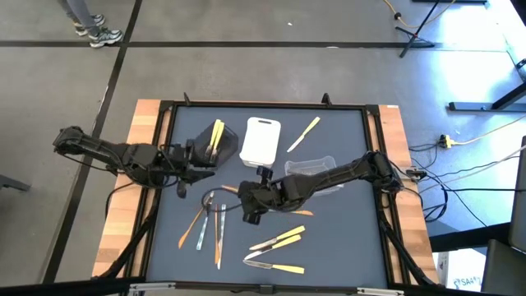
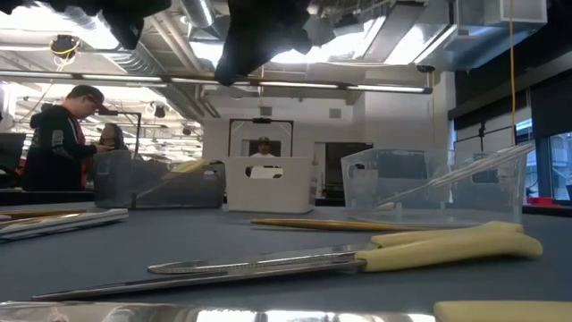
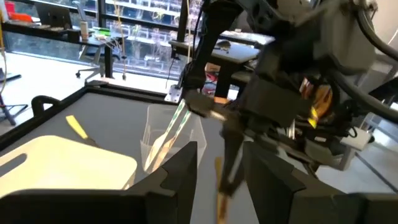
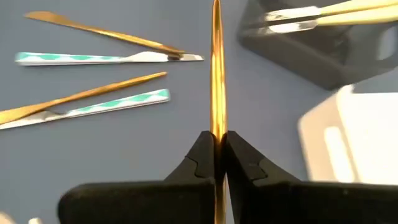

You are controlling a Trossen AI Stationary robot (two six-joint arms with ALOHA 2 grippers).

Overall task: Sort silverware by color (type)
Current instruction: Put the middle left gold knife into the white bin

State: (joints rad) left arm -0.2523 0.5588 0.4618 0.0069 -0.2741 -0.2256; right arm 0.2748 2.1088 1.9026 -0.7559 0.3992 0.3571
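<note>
My right gripper (image 4: 217,146) hangs over the mat's middle (image 1: 245,200), shut on a gold-orange utensil (image 4: 216,68). My left gripper (image 3: 221,186) stands open and level beside the black tray (image 1: 205,146), nothing between its fingers. That tray holds pale yellow utensils (image 1: 216,136). More orange and silver pieces (image 1: 207,228) and yellow-handled knives (image 1: 279,241) lie flat on the mat. One yellow piece (image 1: 304,134) lies at the far side. My right gripper pinches the gold-orange utensil's thin shaft (image 4: 216,124) between its two fingers. The utensil runs along the fingers and sticks out ahead of their tips. The fingers slant down from the table's right side. It is lifted clear of the mat.
A white tray (image 1: 260,140) stands at the far middle and a clear tray (image 1: 316,168) lies under my right arm. Wooden borders (image 1: 148,131) frame the mat. People stand in the room beyond (image 2: 58,134).
</note>
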